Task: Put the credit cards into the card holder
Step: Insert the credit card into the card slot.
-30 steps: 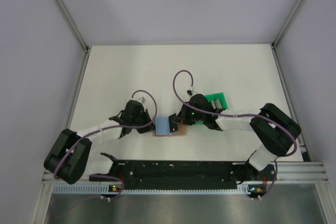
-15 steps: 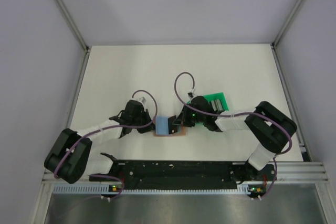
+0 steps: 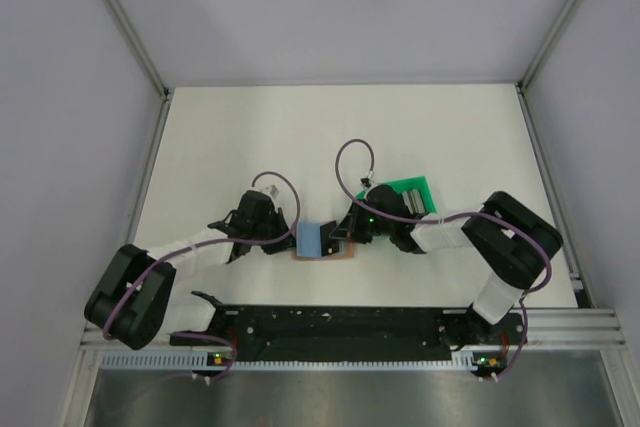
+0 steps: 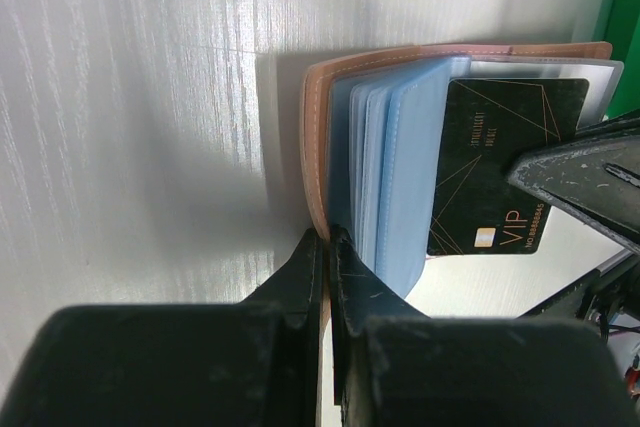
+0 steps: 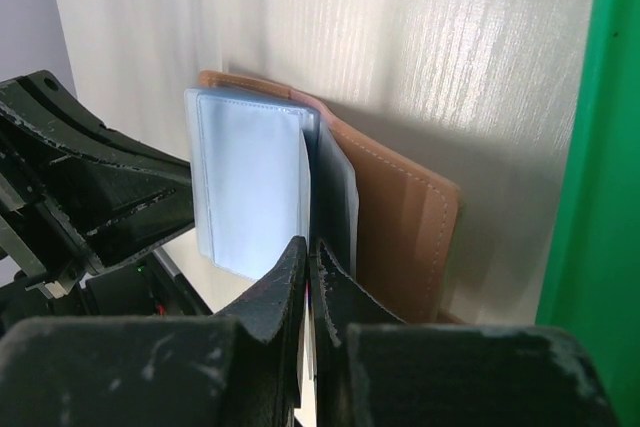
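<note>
- Gripping one end of the cover edge of the flat, tan-brown, leather-like card holder (image 4: 316, 137), the left gripper (image 4: 328, 239) had its jaws clenched on it.
- The card holder lay open on the white desk (image 3: 250, 137), toward the near edge and midway between the two arms. Its cover rested on the desk.
- Pale-blue translucent plastic sleeves (image 4: 398, 177) fanned up from the spine of the card holder.
- A thin black plastic card with fine gold lines and "VIP" lettering (image 4: 495, 162) sat partly in among the sleeves, its outer part sticking out on the side away from the spine. I could not tell whether it was inside a pocket or only between two sleeves.
- The right gripper (image 5: 307, 245) had its jaws clenched tight on the black card, which showed edge-on in the right wrist view. In the left wrist view one dark finger (image 4: 580, 175) lay across the card's outer end.
- A green plastic tray (image 3: 415, 192) stood near the card holder, beyond the right gripper, with a strip of desk showing between the two. Its contents were too hidden to tell.
</note>
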`<state>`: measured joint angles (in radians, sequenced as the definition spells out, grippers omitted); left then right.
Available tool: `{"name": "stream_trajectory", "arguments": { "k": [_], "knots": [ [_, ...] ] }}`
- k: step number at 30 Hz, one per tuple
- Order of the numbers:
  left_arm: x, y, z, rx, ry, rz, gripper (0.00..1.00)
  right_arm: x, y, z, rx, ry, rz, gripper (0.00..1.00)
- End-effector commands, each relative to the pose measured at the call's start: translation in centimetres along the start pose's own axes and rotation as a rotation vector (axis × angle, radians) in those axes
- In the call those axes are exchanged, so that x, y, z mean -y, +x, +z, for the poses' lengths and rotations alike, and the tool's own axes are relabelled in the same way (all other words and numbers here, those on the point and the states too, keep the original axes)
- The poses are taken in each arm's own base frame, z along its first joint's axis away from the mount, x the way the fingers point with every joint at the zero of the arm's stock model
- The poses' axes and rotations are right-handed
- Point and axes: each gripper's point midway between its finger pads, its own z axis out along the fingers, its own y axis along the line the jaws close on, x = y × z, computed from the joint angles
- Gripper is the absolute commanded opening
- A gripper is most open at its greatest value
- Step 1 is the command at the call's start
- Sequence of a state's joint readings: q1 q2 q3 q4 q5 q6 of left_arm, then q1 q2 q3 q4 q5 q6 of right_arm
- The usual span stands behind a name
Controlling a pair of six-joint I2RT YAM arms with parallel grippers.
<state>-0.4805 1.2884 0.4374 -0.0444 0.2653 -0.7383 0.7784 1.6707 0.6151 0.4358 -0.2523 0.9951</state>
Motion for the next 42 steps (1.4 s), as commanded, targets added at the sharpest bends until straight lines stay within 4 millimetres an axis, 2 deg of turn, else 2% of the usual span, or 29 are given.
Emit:
{"name": "stream_trajectory", "arguments": {
  "k": [1, 5, 10, 25, 34, 38, 42],
  "knots": [
    [-3.6, 3.0, 0.2, -0.095, -0.124, -0.013, 0.0, 0.5, -0.4, 0.4, 0.007, 0.0, -0.001, 0.0],
    [-3.5, 3.1, 0.2, -0.097, -0.119, -0.013, 0.0, 1.3, -0.7, 0.2, -0.001, 0.019, -0.01, 0.0],
    [-3.4, 3.2, 0.4, -0.105, -0.113, -0.012, 0.0, 2.0, 0.2, 0.9, -0.046, 0.006, 0.01, 0.0],
    [-3.8, 3.5, 0.6, -0.114, -0.126, -0.038, 0.0, -0.5, 0.4, 0.7, -0.05, -0.132, 0.033, 0.0],
    [-3.8, 3.4, 0.7, -0.109, -0.127, -0.048, 0.0, -0.4, 2.5, 1.5, -0.11, -0.063, 0.038, 0.0],
    [-3.6, 3.4, 0.7, -0.107, -0.119, -0.05, 0.0, -0.6, 2.6, 2.0, -0.112, -0.016, 0.027, 0.01],
    [-3.6, 3.4, 0.6, -0.104, -0.118, -0.049, 0.0, -0.1, 2.1, 1.8, -0.109, 0.075, -0.01, 0.08]
  ]
}}
